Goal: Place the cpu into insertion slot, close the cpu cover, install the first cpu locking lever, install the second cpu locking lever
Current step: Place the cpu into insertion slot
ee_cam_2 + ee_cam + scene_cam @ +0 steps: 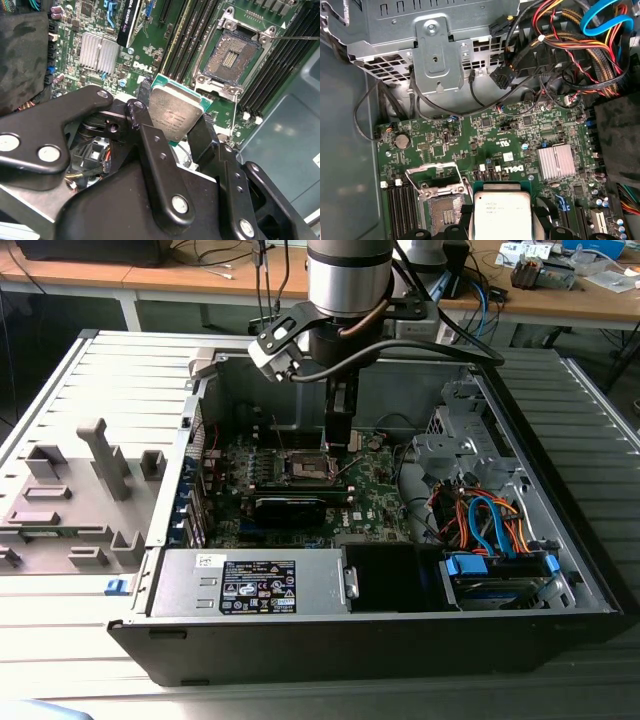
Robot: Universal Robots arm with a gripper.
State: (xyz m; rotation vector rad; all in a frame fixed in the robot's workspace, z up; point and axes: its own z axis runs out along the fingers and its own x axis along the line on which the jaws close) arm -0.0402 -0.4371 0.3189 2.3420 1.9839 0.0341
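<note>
Silvery-grey, flat square cpu (175,107) with a green edge, clamped between the two black fingers (150,145) of the black metal gripper (170,122), which is closed on two opposite sides of the chip. The chip is held tilted above the green circuit board (485,130), near the insertion slot (231,56) but apart from it and not seated. The slot is a small square socket with a dark centre and a silvery metal rim; it lies uncovered, its contact field exposed. In the first wrist view the thin silvery cpu cover (445,189), a frame plate with a cut-out window, stands raised at the edge of the slot (442,216), with the chip (501,215) just beside it. Long black memory slots (185,35) run along one side of the socket. A silver finned heatsink (556,162) sits on the board well apart from it. In the exterior view the arm reaches down into an open grey metal computer case (560,540), the gripper (340,435) hanging just above the socket (305,468). A grey power supply box (255,585) with a label lies along the case's near wall.
</note>
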